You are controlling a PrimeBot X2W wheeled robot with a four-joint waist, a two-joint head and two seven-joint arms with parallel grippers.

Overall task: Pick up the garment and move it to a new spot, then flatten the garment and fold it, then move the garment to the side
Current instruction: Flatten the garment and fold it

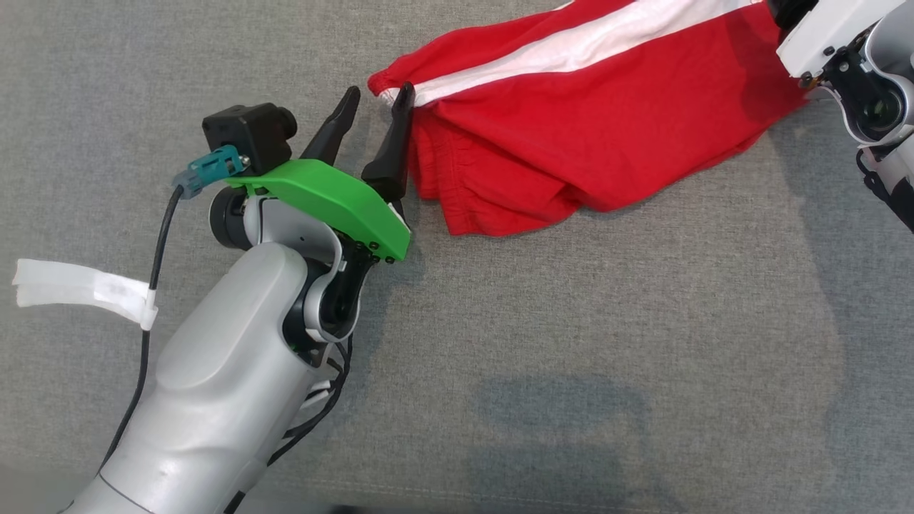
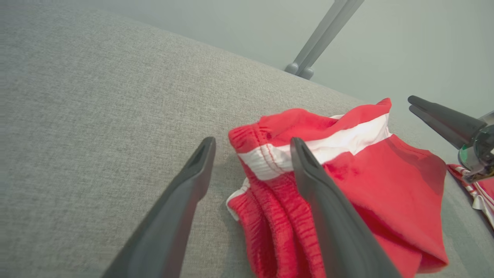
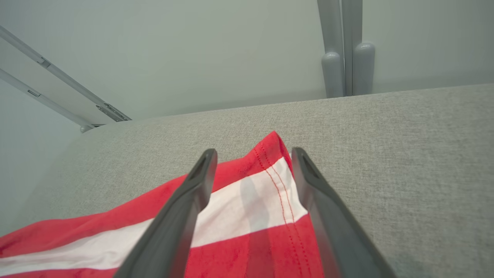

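1. This looks like a robotics lab or test cell, not a lived-in room.
2. The bench (image 1: 643,371) is covered edge to edge in plain grey woven cloth, like a prepared work surface.
3. Behind it stands a bare, pale wall (image 3: 193,58), with grey metal posts (image 3: 343,61) and slanted rails (image 3: 58,77) of some frame.
4. Behind the left gripper (image 1: 379,89), a green plastic cover (image 1: 335,203), a small black camera (image 1: 246,132) and a cable (image 1: 158,243) tagged with white tape (image 1: 78,289) look like research fittings.

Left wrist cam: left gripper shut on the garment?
No, the left gripper stands open, and the garment lies loose on the grey surface.
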